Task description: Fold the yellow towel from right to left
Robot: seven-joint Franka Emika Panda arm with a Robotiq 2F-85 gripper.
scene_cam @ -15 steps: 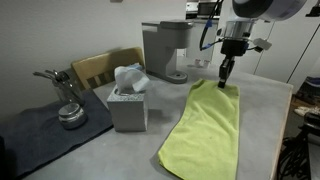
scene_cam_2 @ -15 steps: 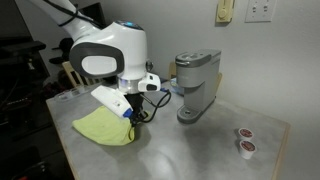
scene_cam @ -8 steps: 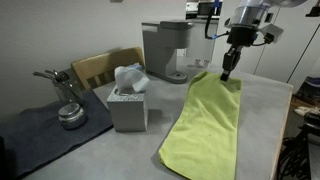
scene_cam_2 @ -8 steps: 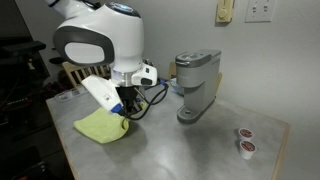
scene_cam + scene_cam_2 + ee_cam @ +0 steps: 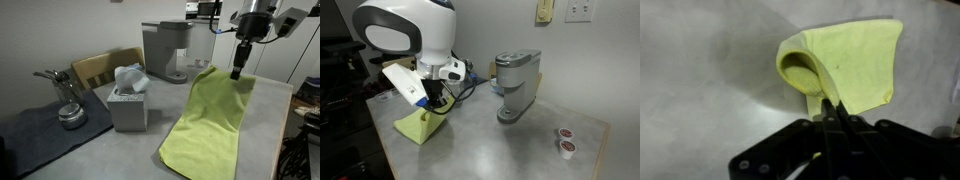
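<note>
The black two-fingered claw [image 5: 237,72] is clenched on the middle of the far short edge of the thin lime-yellow cloth towel [image 5: 208,125], holding that edge up off the grey table [image 5: 120,150]. The rest of the towel lies flat, its long axis running from the claw toward the table's near edge. The fold therefore probably means carrying the far edge along the long axis, over toward the near end.

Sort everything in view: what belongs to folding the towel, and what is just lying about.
Job in hand: yellow towel; fingers, shut on its raised edge.
Lying about: grey tissue box; coffee machine; coffee pods; dark mat.
</note>
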